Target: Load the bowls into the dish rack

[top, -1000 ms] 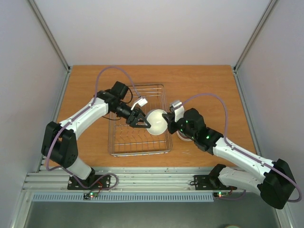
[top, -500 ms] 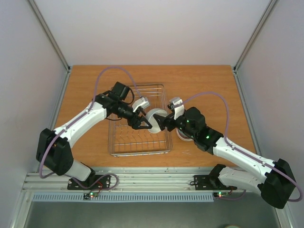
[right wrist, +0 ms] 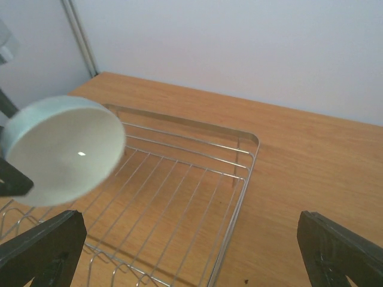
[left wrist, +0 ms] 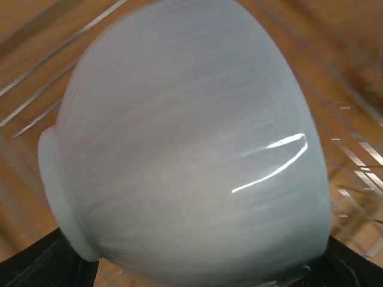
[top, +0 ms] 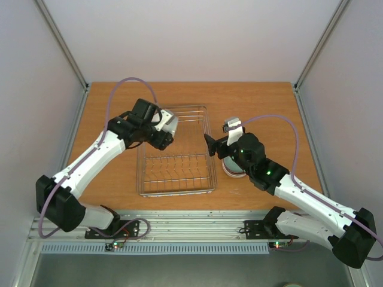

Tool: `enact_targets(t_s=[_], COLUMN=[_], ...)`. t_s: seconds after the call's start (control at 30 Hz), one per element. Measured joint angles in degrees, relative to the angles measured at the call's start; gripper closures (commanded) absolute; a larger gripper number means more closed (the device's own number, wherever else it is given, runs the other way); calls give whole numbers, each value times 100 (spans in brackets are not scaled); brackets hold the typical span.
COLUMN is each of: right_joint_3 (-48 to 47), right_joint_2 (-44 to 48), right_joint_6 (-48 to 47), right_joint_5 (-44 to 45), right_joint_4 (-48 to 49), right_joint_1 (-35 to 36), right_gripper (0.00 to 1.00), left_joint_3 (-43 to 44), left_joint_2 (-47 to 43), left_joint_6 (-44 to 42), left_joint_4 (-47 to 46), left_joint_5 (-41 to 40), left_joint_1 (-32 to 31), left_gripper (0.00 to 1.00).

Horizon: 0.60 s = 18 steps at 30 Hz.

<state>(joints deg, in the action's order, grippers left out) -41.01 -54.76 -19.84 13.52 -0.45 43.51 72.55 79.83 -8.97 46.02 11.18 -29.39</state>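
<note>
Now grips a pale bowl point(left wrist: 191, 149) in the left gripper point(top: 167, 129) over the dish rack's point(top: 176, 192) far left corner. Has the right gripper point(top: 213, 145) spread wide and bare above stacked bowls point(top: 232, 171).

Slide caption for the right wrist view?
Pale bowl held tilted over the rack, at the left edge of the open right hand's view.
</note>
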Motion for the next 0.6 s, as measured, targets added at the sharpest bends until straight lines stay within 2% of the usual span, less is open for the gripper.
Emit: enact_targets(t_s=[0.1,0.27,0.37,0.6], right_joint_3=[2,66,195,372], right_joint_2=[0,2,31,107], right_joint_6=[7,85,149,310], right_joint_5=[66,66,72,223], right_joint_4=[-24,-13,-13,-168], right_joint_1=[0,0,0,0], right_gripper=[2,2,2,2], left_joint_3=[-63,-326,-391,-319], left_joint_2=[-280,-728,-813,-619], left_joint_6=[442,859,911,916], left_joint_4=[258,496,710,1064], left_joint_5=[-1038,-1982,-2356,-2583], left_joint_1=[7,4,7,4], left_gripper=[100,100,100,100])
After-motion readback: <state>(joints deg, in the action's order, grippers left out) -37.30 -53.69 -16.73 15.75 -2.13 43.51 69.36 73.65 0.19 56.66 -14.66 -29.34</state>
